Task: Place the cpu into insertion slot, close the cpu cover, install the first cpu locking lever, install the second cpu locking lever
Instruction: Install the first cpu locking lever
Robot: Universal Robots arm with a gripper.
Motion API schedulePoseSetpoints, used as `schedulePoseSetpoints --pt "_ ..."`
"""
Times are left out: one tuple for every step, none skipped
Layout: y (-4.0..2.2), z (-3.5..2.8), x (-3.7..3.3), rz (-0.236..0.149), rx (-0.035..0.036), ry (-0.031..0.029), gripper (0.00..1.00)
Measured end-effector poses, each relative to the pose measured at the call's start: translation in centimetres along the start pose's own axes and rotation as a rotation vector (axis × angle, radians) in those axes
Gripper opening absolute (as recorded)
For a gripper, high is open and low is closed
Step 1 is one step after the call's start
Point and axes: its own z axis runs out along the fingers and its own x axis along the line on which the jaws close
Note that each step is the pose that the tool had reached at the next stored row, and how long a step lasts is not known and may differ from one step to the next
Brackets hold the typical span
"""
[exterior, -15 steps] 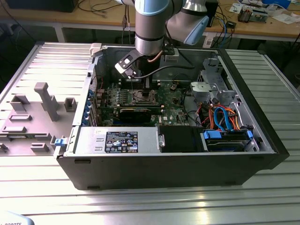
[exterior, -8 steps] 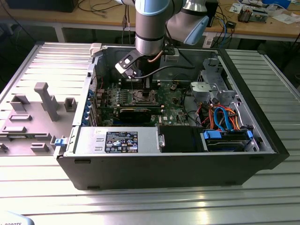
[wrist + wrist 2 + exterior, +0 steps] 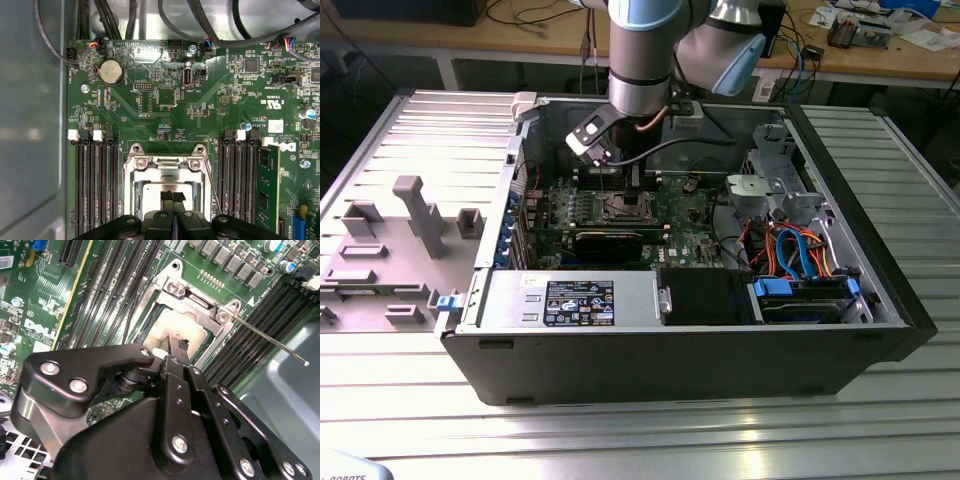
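Hanging just above the open socket window, the gripper has its two black fingers pressed together, and nothing shows between them. In both wrist views the tips sit over the cpu, whose plain silver top lies flat inside the socket; I cannot tell whether the tips touch it.

Around the chip, the cpu cover lies down as a metal frame, and the chip shows through its central window. In the second wrist view a thin locking lever slants away from a corner of the cover, out across the long black memory slots. In the first wrist view the same lever runs just beside the cover's edge.

Banks of memory slots flank the socket on both sides, and one bank carries a green memory module. Farther out on the green motherboard sits a round coin cell battery.

In the exterior view the arm reaches down into an open computer case, with the insertion slot below it, amid the board. A black expansion card lies nearer the camera than the slot. Blue and orange cables bunch toward the exterior view's right. The case rests on a ribbed metal table.
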Motion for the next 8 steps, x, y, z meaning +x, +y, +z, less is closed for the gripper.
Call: schedulePoseSetpoints --pt "0.00 -0.19 0.00 0.000 0.0000 0.0001 0.11" --pt "0.00 -0.31 0.00 0.000 -0.0001 0.0001 0.11" --pt "0.00 -0.43 0.00 0.000 -0.0001 0.0001 0.11" --pt "0.00 -0.56 0.00 0.000 -0.0001 0.0001 0.11" --pt "0.00 -0.72 0.01 0.000 0.0000 0.0001 0.11" --pt "0.00 -0.91 0.01 0.000 -0.0001 0.0001 0.11" --pt "0.00 -1.20 0.01 0.000 -0.0001 0.0000 0.11" --pt "0.00 -1.40 0.01 0.000 0.0000 0.0000 0.11"
